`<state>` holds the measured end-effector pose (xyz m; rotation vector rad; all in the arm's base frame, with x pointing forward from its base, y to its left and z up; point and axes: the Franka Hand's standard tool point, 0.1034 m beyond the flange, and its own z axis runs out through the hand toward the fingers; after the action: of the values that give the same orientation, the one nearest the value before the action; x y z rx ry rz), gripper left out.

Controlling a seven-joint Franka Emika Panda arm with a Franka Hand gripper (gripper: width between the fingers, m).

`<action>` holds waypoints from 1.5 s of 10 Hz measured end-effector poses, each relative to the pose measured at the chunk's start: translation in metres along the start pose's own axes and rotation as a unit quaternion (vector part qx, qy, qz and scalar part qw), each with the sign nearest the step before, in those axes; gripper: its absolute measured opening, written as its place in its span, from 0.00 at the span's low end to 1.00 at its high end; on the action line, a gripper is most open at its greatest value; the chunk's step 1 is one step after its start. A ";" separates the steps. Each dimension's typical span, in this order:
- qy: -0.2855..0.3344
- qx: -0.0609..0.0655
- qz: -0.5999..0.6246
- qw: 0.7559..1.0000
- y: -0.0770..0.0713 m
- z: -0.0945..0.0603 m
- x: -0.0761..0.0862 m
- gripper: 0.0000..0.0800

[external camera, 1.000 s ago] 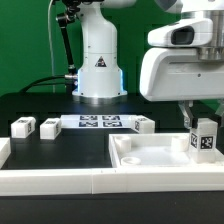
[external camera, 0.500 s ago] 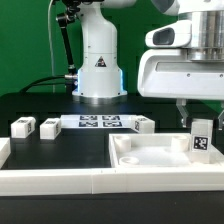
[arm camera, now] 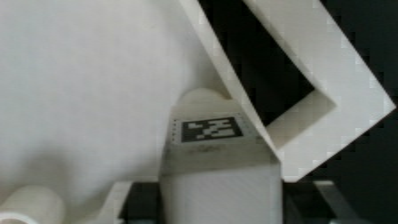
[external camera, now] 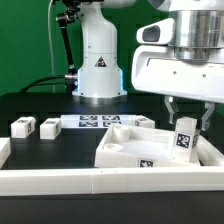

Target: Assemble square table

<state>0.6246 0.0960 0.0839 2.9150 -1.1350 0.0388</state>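
Observation:
The white square tabletop (external camera: pixel 128 148) lies at the exterior view's right, turned at an angle, with a tag on its front rim. My gripper (external camera: pixel 185 128) is shut on a short white tagged leg (external camera: pixel 183 143) and holds it upright at the tabletop's right corner, touching or just above it. In the wrist view the leg (arm camera: pixel 214 150) stands between the jaws of my gripper (arm camera: pixel 217 205), over the tabletop's inner surface (arm camera: pixel 89 90) beside its raised rim (arm camera: pixel 306 70). Three more legs (external camera: pixel 22 127), (external camera: pixel 48 128), (external camera: pixel 145 124) lie on the black table.
The marker board (external camera: pixel 98 122) lies behind the tabletop near the robot base (external camera: pixel 98 70). The long white border wall (external camera: pixel 60 181) runs along the front, with a short end (external camera: pixel 4 152) at the exterior view's left.
My gripper has moved slightly to the exterior view's left with the leg. The tabletop has shifted left and turned, so its tagged rim now faces front.

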 end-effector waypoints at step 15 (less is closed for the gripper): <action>-0.038 -0.017 -0.316 0.948 0.006 -0.003 -0.009 0.81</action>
<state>0.6140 0.0979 0.0866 3.1113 -0.1553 -0.0987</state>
